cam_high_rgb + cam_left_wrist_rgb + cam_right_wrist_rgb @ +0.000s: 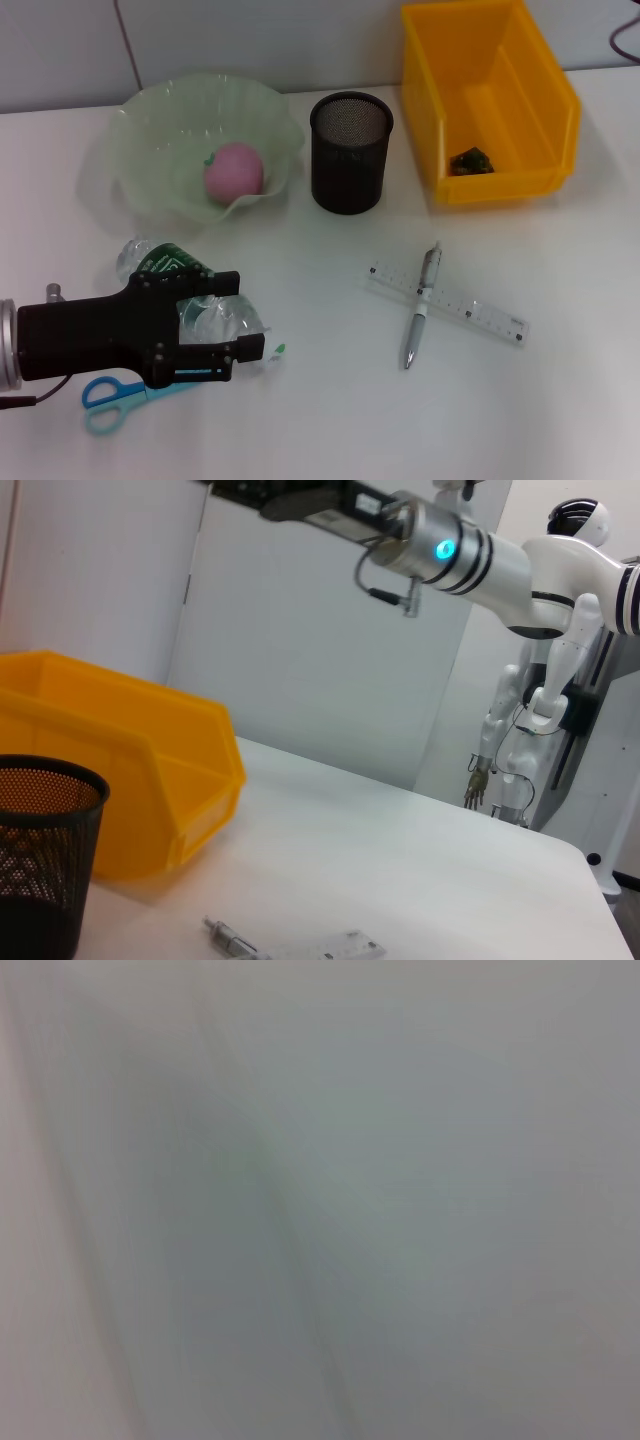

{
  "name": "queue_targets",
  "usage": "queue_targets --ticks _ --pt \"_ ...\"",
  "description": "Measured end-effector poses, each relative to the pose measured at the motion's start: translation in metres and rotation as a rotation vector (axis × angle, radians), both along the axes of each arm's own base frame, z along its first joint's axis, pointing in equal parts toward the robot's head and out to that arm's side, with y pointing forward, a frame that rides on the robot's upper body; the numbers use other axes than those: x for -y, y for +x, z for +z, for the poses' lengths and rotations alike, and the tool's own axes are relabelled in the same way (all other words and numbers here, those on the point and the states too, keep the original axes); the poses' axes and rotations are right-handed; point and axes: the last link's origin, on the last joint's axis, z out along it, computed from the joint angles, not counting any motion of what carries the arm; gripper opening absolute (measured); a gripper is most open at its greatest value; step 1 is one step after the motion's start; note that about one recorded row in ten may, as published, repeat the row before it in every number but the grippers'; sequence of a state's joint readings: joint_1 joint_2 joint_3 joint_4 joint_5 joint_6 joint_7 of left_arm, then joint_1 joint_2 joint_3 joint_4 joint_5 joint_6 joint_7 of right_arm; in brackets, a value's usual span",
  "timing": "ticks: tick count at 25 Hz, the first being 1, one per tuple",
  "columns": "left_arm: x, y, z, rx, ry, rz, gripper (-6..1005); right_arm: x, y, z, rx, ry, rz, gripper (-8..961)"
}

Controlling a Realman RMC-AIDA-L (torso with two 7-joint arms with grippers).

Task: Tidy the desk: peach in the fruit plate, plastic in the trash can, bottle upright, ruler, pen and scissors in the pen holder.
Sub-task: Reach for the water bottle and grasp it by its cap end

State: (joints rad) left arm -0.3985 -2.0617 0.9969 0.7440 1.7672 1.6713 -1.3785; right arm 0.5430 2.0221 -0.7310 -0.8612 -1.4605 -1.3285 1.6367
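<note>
The clear bottle [222, 320] with its green label lies on its side at the front left of the desk [330, 420]. My left gripper [215, 318] reaches in from the left, its jaws closed on the bottle's body. The blue scissors [108, 398] lie partly under that gripper. In the pale green fruit plate [140, 110] sits the pink peach [234, 172]. A pen [420, 305] lies across the clear ruler [470, 312] at centre right. The black mesh pen holder [350, 152] stands beside the yellow trash can [545, 100], which holds a dark green crumpled plastic [468, 160]. My right gripper [270, 492] is raised high.
The left wrist view looks low across the desk at the pen holder [40, 860], the trash can [130, 770] and the ruler's end [335, 946]. A second white robot [540, 700] stands beyond the desk's far edge. A wall runs behind the desk.
</note>
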Motion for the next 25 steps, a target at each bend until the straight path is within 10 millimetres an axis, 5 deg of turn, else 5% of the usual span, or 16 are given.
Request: queue_targets --ticks 14,25 --pt "-0.001 0.002 0.001 0.001 -0.003 -0.009 841 0.049 -0.006 -0.016 0.149 -0.372 0.251 763" --pt "-0.001 0.002 0.0 -0.002 -0.004 -0.012 838 0.068 0.027 -0.048 0.391 -0.59 0.184 761"
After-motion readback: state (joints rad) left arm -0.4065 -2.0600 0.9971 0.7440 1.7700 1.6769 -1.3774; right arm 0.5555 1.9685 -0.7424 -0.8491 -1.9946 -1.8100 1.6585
